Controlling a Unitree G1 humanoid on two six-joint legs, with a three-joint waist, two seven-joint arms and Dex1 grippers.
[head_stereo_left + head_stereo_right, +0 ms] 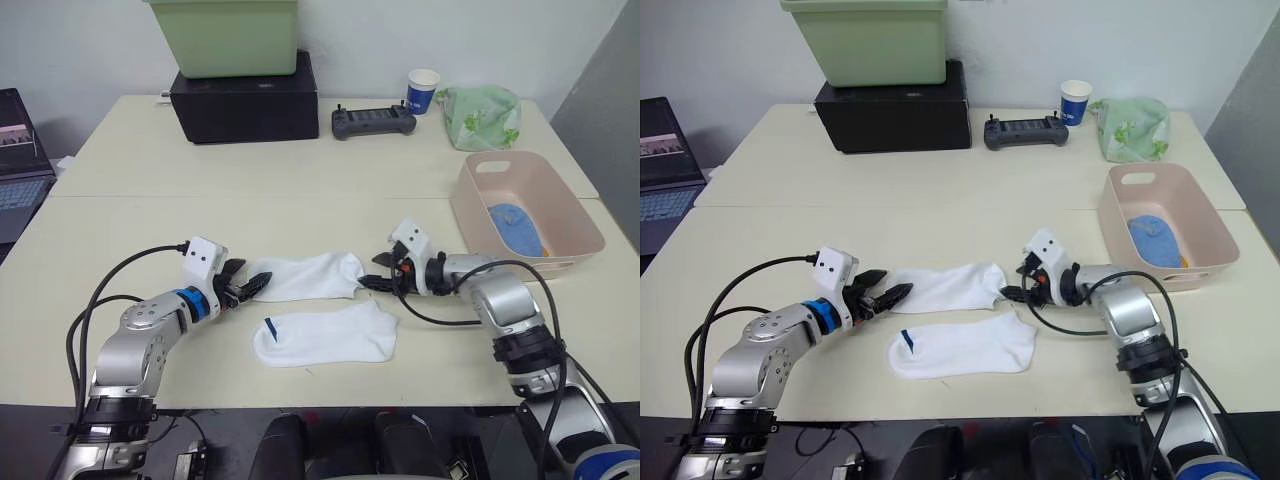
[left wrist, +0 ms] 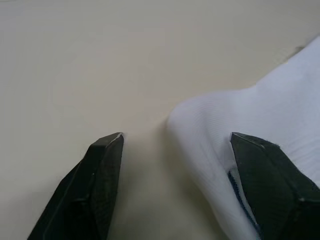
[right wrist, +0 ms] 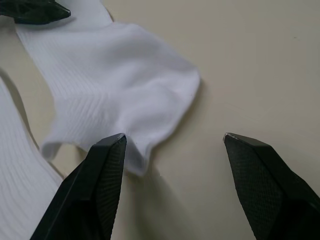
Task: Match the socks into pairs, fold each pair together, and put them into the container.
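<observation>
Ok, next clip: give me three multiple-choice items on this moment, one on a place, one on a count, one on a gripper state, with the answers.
1. Where does the blue sock lie?
A. on the table between the grippers
B. in the pink tub
C. in the green bin

2. How many white socks lie on the table?
A. one
B. two
C. four

3. How do the two grippers stand?
A. both open
B. both shut on one sock
C. left shut, right open

Answers:
1. B, the blue sock rests on the tub's floor at the robot's right.
2. B, the farther white sock lies between the grippers and the nearer white sock lies closer to the robot.
3. A, the left gripper and the right gripper each show spread fingers at opposite ends of the farther sock.
</observation>
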